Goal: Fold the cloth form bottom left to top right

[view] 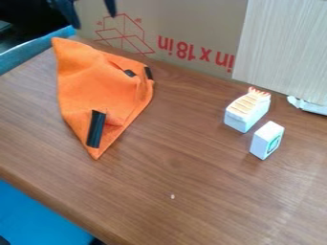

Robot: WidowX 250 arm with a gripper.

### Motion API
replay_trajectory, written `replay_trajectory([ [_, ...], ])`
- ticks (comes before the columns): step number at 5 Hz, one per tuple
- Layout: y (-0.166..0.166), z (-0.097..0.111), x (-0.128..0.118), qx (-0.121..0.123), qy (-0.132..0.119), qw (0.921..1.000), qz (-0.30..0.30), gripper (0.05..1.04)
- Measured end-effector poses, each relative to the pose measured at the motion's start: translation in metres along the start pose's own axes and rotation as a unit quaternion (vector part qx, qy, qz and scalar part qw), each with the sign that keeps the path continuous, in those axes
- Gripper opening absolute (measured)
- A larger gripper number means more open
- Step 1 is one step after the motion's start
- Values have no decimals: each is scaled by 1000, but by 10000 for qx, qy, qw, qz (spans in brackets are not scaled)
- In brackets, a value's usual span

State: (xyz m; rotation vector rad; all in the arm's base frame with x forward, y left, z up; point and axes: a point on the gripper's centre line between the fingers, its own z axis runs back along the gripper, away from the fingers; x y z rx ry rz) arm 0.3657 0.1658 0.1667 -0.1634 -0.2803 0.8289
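Ok so, going off my orange cloth (89, 88): the near edge of the table (166, 215) slants below it, with a wide stretch of wood between. The one cloth lies rumpled on top, creases hiding bits of it, three black strips showing. Two white blocks sit well to its right, the small block (266, 140) nearer, the bigger block (247, 111) just behind; broad wood between cloth and both. It's tighter past the cloth's far side, where one cardboard box (179, 21) stands. My claw (95, 22), spread and pinching nothing, shows beyond the cloth's far corner, cut off up top.
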Motion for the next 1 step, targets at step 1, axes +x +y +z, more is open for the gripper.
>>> replay_trajectory([
  [1, 32, 34, 6, -250, 0, 9997, 74, 1000],
])
